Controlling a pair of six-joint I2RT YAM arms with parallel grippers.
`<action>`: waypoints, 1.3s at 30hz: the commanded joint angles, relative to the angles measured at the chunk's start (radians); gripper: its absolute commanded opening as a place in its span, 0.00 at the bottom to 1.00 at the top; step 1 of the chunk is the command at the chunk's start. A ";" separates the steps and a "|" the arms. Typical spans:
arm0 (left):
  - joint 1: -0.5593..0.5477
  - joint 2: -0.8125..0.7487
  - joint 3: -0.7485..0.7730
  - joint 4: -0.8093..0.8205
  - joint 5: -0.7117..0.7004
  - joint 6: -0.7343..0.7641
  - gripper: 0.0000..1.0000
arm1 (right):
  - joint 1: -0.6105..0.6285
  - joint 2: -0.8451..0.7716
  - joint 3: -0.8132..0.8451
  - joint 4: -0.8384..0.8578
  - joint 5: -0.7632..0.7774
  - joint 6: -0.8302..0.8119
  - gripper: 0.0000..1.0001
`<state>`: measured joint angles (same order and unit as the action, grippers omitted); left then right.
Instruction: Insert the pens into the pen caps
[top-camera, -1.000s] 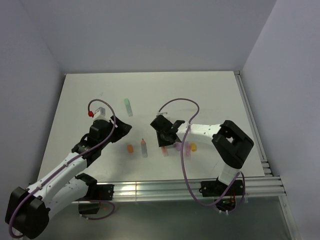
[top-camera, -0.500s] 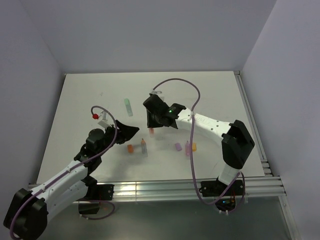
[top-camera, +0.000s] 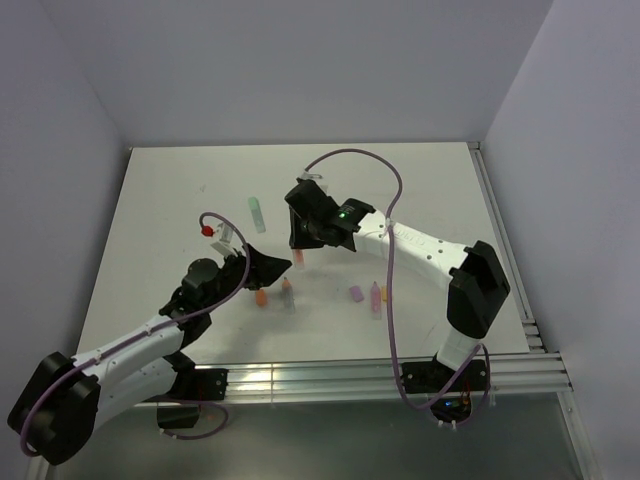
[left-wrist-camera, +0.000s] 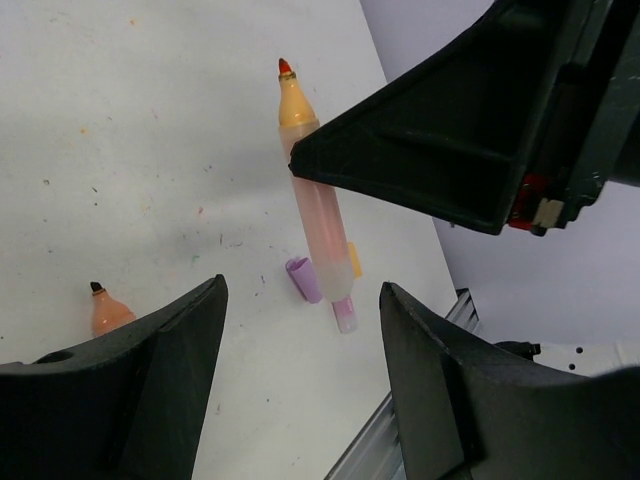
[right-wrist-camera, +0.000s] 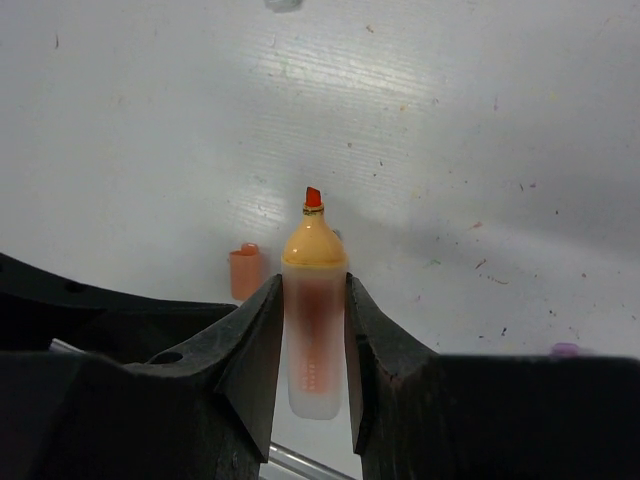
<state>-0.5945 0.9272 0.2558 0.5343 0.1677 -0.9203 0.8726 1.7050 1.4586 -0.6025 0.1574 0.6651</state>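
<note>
My right gripper (top-camera: 298, 250) is shut on an orange pen (right-wrist-camera: 315, 300) and holds it above the table, tip pointing to the back. An orange cap (right-wrist-camera: 245, 272) stands on the table just left of that tip (top-camera: 261, 297). My left gripper (top-camera: 272, 266) is open and empty, close to the held pen, which shows in its view (left-wrist-camera: 297, 110) with the right gripper's finger across it. A second orange pen (top-camera: 288, 295) lies beside the cap. A purple cap (top-camera: 355, 294), a pink pen (top-camera: 375, 296) and another orange cap (top-camera: 386, 295) lie to the right. A green pen (top-camera: 258, 213) lies farther back.
The table's front edge with its metal rails (top-camera: 350, 375) runs just below the row of pens and caps. The right arm's purple cable (top-camera: 385, 250) loops over the pink pen and caps. White walls stand at the back and both sides.
My right gripper has lifted the orange pen from the front row and carried it back and left. My left arm has swung right, its open gripper coming beside the held pen.
</note>
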 joint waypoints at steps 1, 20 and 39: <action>-0.021 0.027 0.028 0.082 0.023 0.028 0.68 | -0.001 -0.057 0.043 -0.002 -0.019 0.018 0.00; -0.048 0.197 0.086 0.217 0.049 -0.022 0.64 | 0.032 -0.085 -0.004 0.035 -0.055 0.034 0.00; -0.050 0.222 0.083 0.257 0.076 -0.046 0.48 | 0.052 -0.082 -0.037 0.070 -0.076 0.039 0.00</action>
<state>-0.6395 1.1500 0.3035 0.7269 0.2161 -0.9646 0.9142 1.6737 1.4361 -0.5697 0.0834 0.6952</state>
